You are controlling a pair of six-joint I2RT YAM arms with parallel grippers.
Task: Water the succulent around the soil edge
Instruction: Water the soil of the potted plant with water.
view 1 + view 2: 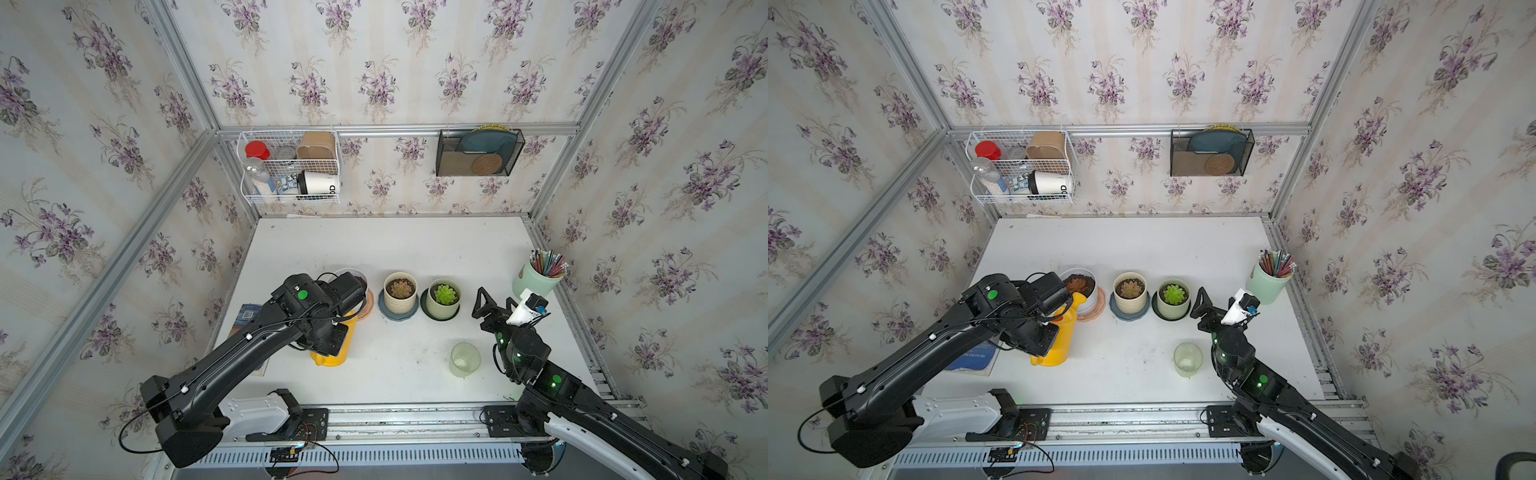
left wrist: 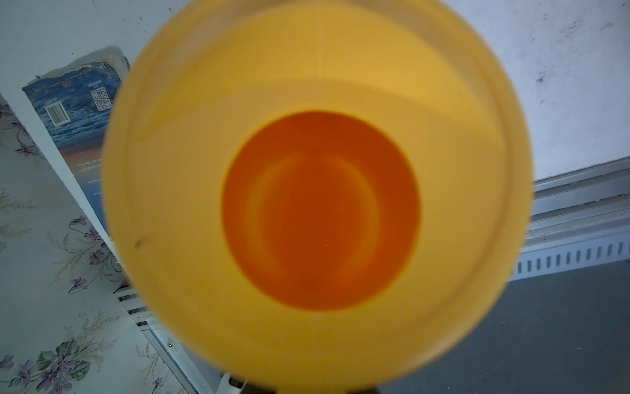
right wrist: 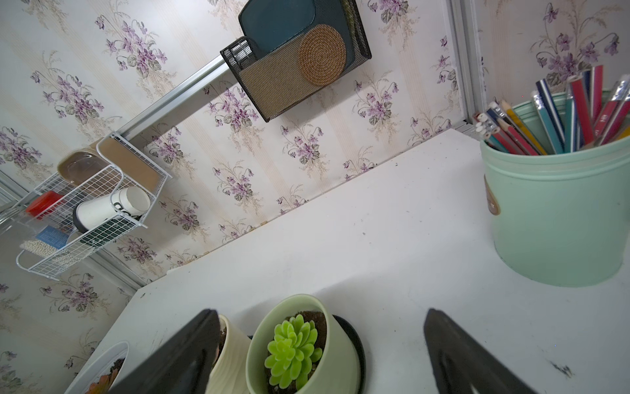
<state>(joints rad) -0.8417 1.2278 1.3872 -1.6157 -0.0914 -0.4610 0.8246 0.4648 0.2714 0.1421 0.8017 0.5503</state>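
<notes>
Three potted succulents stand in a row: a reddish one in a white pot [image 1: 1077, 286], a dusky one in a cream pot [image 1: 400, 289] and a bright green one in a green pot [image 1: 444, 296]. My left gripper [image 1: 337, 328] is shut on the yellow watering can [image 1: 1054, 345], which is lifted and tilted. Its spout [image 1: 1079, 298] reaches the near rim of the white pot. The left wrist view looks straight into the can [image 2: 317, 204], and the jaws are hidden. My right gripper [image 3: 317, 358] stands open beside the green pot, holding nothing.
A pale green glass cup [image 1: 464, 359] stands near the front, left of the right arm. A mint cup of pencils [image 1: 536, 278] sits at the right edge. A blue booklet [image 1: 247, 316] lies under the left arm. A wire basket [image 1: 291, 166] and mesh holder [image 1: 478, 153] hang on the back wall.
</notes>
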